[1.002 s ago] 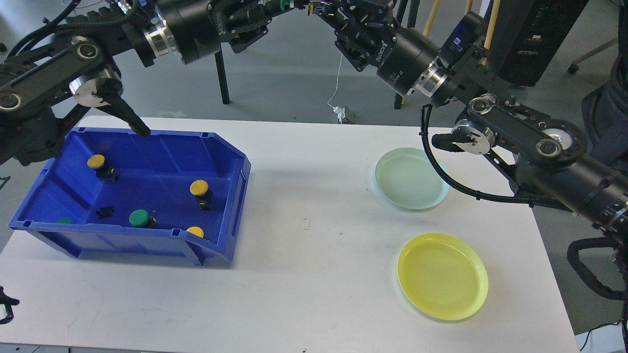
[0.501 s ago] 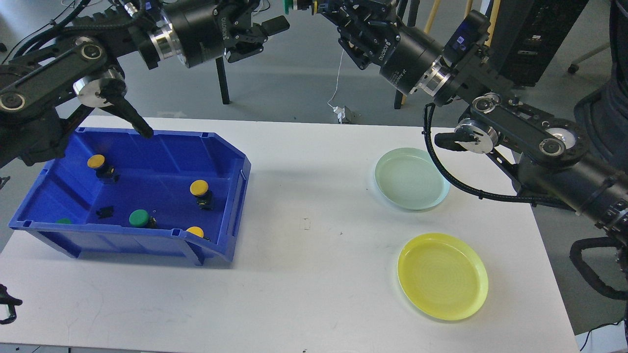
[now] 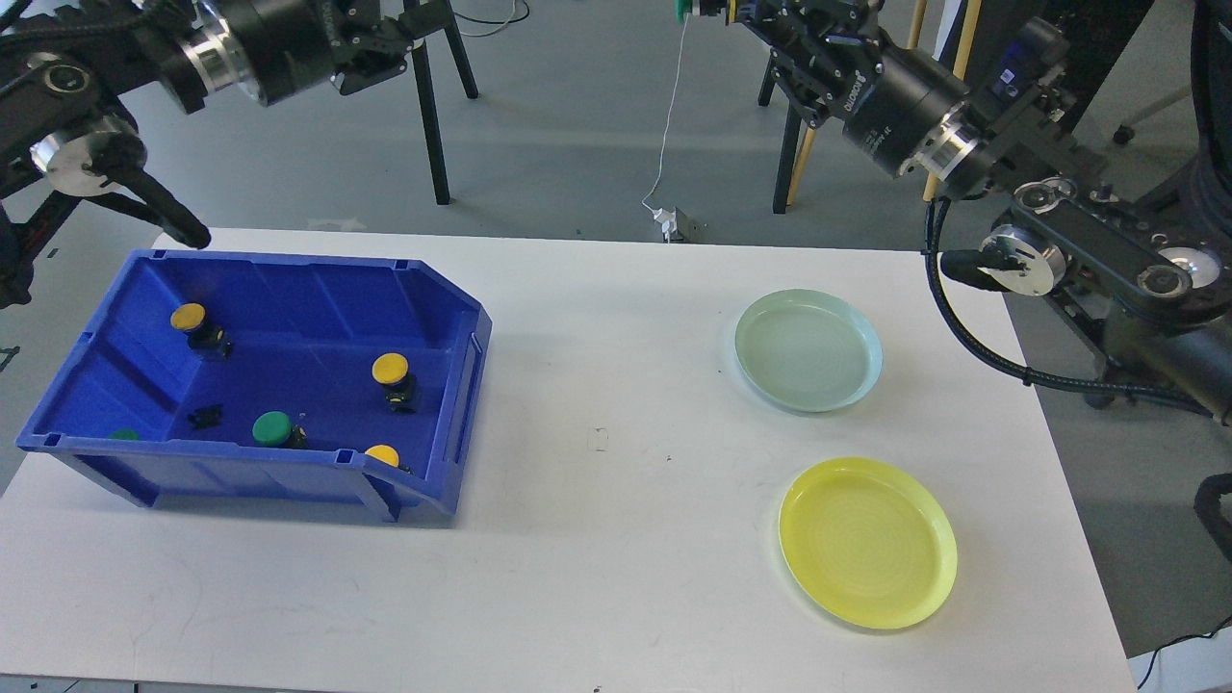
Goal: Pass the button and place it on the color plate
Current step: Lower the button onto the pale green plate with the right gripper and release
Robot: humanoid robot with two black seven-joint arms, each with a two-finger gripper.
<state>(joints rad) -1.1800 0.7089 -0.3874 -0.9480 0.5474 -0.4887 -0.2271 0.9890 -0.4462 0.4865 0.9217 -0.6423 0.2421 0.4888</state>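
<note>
My right gripper point(image 3: 701, 10) is high at the top edge, above and behind the table, shut on a green button point(image 3: 682, 10) that is partly cut off by the frame. My left gripper point(image 3: 416, 27) is at the top left, behind the table, empty, with its fingers apart. A pale green plate point(image 3: 807, 349) and a yellow plate point(image 3: 866, 542) lie empty on the right of the white table point(image 3: 616, 539). The blue bin point(image 3: 462, 385) on the left holds yellow buttons point(image 3: 391, 367) and green buttons point(image 3: 271, 426).
A small black part point(image 3: 204, 417) lies on the bin floor. Black chair legs point(image 3: 433, 115) stand behind the table. My right arm's elbow point(image 3: 1088, 269) hangs over the table's right rear corner. A white cable point(image 3: 664, 192) lies on the floor.
Both arms have drawn apart. The left gripper let go of the green button and pulled back to the left; the right gripper moved right with the button in it.
</note>
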